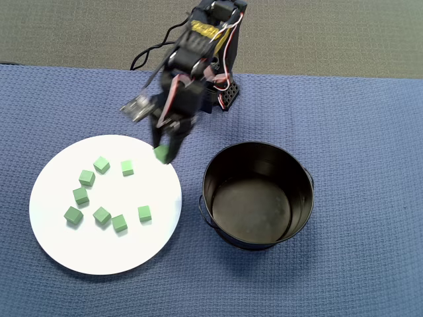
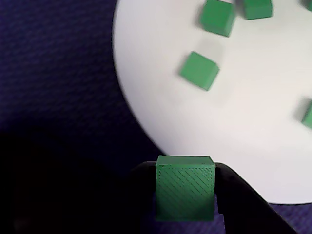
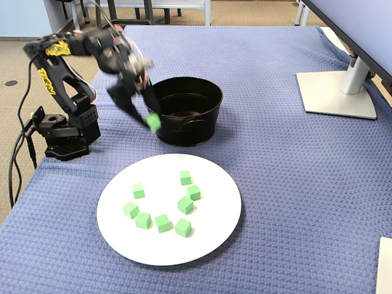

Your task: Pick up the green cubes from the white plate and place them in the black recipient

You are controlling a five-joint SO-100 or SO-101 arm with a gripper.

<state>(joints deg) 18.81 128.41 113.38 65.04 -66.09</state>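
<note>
My gripper point(image 1: 163, 153) is shut on one green cube point(image 1: 161, 154) and holds it in the air, over the plate's far edge in the overhead view and just left of the black bucket point(image 1: 206, 198). In the wrist view the cube point(image 2: 185, 187) sits squarely between the dark jaws of the gripper point(image 2: 185, 195). In the fixed view the gripper point(image 3: 152, 122) holds the cube point(image 3: 153, 121) in front of the bucket's point(image 3: 190, 131) left wall. Several more green cubes point(image 1: 101, 215) lie loose on the white plate point(image 1: 99, 254). The bucket's inside looks empty.
A blue woven cloth point(image 3: 294, 184) covers the table. The arm's base point(image 3: 64, 131) stands at the cloth's far left in the fixed view. A monitor stand point(image 3: 337, 92) is at the back right, and a white object point(image 3: 386, 263) sits at the bottom right corner.
</note>
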